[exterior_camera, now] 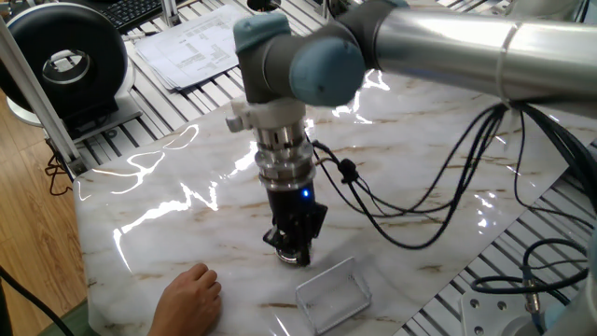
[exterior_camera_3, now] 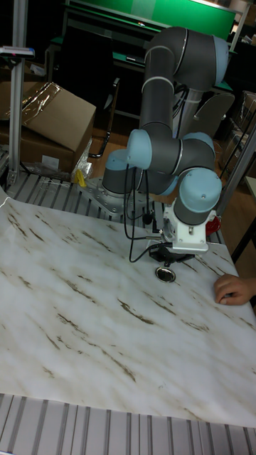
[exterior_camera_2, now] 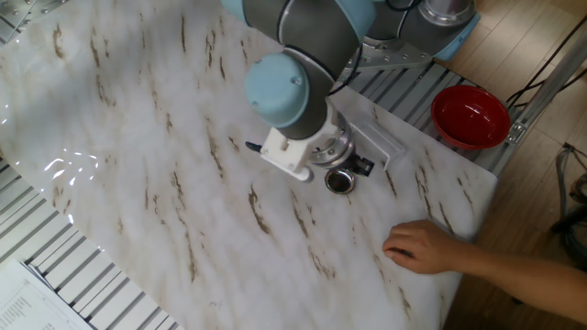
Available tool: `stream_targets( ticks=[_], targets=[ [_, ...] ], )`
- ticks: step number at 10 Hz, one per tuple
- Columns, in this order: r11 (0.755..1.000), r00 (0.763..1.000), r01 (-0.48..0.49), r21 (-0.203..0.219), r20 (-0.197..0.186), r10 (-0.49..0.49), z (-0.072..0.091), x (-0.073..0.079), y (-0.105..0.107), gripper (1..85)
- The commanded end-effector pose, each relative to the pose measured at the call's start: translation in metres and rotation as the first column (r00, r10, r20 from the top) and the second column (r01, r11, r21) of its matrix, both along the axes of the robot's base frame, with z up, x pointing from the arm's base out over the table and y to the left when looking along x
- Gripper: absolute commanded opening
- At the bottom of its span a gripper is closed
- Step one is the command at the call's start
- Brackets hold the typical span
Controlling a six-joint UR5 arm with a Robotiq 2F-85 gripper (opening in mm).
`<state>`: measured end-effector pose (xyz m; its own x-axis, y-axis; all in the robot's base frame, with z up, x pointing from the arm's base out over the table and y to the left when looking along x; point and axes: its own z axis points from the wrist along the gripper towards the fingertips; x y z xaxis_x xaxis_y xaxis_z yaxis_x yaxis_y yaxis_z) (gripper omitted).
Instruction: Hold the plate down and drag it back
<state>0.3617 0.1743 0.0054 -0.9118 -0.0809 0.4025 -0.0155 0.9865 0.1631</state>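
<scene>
The claw is hovering just above the small silver plate, fingers' spread indiscernible. The plate is lying on the marble-patterned bench beside a clear plastic tray. No writing is legible.

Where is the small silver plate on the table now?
In the other fixed view the plate lies on the marble table, just under the gripper, beside the clear tray and above the person's hand.

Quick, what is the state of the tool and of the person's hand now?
Tool: hovering just above the plate; open or shut cannot be told.
Hand: resting flat on the table, holding nothing.
</scene>
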Motion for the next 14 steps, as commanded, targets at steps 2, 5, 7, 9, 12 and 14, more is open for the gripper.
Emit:
stream_targets(
  ticks=[2, 5, 7, 9, 12, 14],
  targets=[
    [1.000, 0.999, 0.004, -0.002, 0.043, -0.004, -0.009, 0.004, 0.004, 1.3],
    [0.999, 0.997, -0.017, -0.043, 0.072, 0.020, 0.023, 0.040, 0.001, 1.3],
    [0.997, 0.989, -0.026, -0.076, 0.141, 0.037, 0.031, 0.081, -0.005, 1.3],
    [0.990, 0.982, -0.051, -0.128, 0.173, 0.073, 0.035, 0.093, -0.022, 1.3],
    [0.971, 0.944, -0.069, -0.228, 0.299, 0.137, 0.049, 0.121, -0.063, 1.3],
    [0.964, 0.900, -0.090, -0.250, 0.393, 0.185, 0.041, 0.151, -0.074, 1.3]
  ],
)
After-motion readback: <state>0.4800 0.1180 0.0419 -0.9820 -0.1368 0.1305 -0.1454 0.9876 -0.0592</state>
